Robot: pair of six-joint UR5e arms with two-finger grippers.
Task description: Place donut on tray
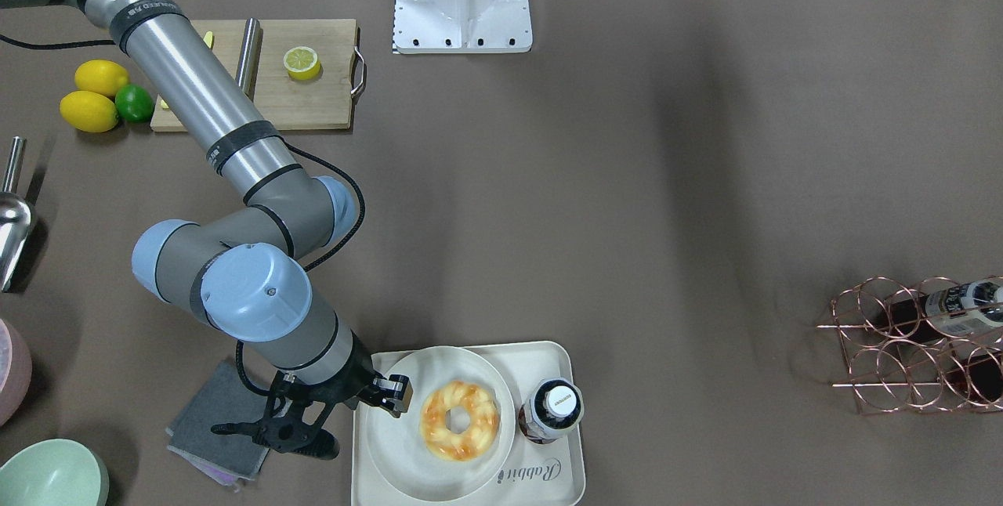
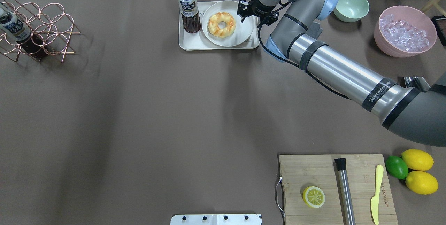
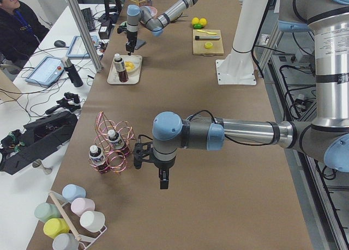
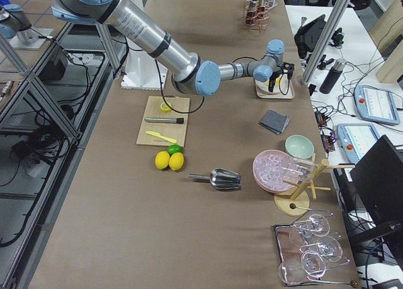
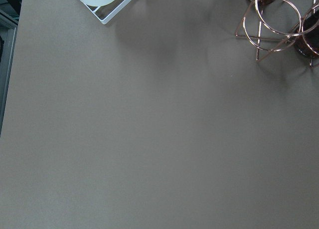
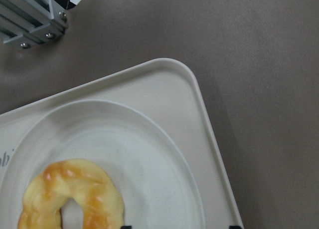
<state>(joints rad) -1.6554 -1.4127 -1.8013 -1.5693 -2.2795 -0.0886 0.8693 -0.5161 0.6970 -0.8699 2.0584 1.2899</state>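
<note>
The golden-orange twisted donut (image 1: 460, 420) lies on a round off-white plate (image 1: 392, 451), and the plate stands in the cream tray (image 1: 560, 361) with "Rabbit" script. The donut also shows in the overhead view (image 2: 221, 24) and the right wrist view (image 6: 75, 196). My right gripper (image 2: 249, 13) is open and empty. It hovers over the plate's edge just beside the donut, apart from it. My left gripper (image 3: 162, 182) hangs over bare table far from the tray; I cannot tell whether it is open or shut.
A tea bottle (image 1: 552, 410) stands in the tray beside the plate. A grey cloth (image 1: 219, 420) lies under the right wrist. A green bowl (image 2: 351, 6) and a pink ice bowl (image 2: 404, 31) are nearby. A copper wire rack (image 2: 35, 30) and a cutting board (image 2: 334, 190) with a halved lemon stand elsewhere.
</note>
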